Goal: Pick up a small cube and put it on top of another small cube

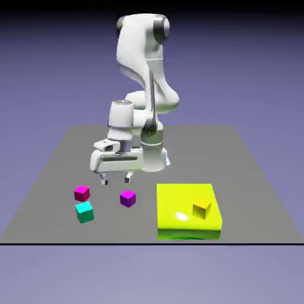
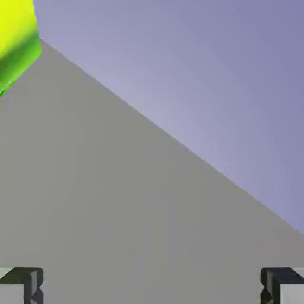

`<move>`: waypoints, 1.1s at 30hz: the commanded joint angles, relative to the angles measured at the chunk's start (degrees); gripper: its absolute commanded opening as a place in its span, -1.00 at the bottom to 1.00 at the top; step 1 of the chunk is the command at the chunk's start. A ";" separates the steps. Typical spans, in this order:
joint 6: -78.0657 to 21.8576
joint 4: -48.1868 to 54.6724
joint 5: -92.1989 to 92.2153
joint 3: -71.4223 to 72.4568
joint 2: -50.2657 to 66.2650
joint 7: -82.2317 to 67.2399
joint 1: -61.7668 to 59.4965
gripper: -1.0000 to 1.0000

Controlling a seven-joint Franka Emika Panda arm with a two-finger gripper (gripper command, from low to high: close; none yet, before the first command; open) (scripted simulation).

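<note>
The small magenta-pink cube (image 1: 82, 193) rests on the grey table at the exterior view's left. Close in front of it sits a cyan cube (image 1: 85, 212), and a purple cube (image 1: 127, 198) lies a little to the exterior view's right. My gripper (image 1: 116, 179) hangs open above the table, behind and between the magenta and purple cubes, holding nothing. In the hand view the two fingertips (image 2: 24, 285) stand far apart at the bottom edge with only bare grey table between them; no cube shows there.
A flat yellow-green block (image 1: 184, 217) lies at the table's front right in the exterior view, with a small orange-yellow cube (image 1: 202, 208) on it. A corner of that block (image 2: 16, 44) shows at the hand view's upper left. The table's front edge (image 1: 148, 243) is close to the cubes.
</note>
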 commanded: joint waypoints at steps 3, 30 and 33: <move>-0.60 0.45 -3.51 -6.23 4.84 -6.59 2.49 0.00; 1.37 2.80 -11.84 -18.98 22.84 -25.51 3.95 -1.00; -2.92 2.49 -12.64 -23.75 18.25 -26.67 9.86 -1.00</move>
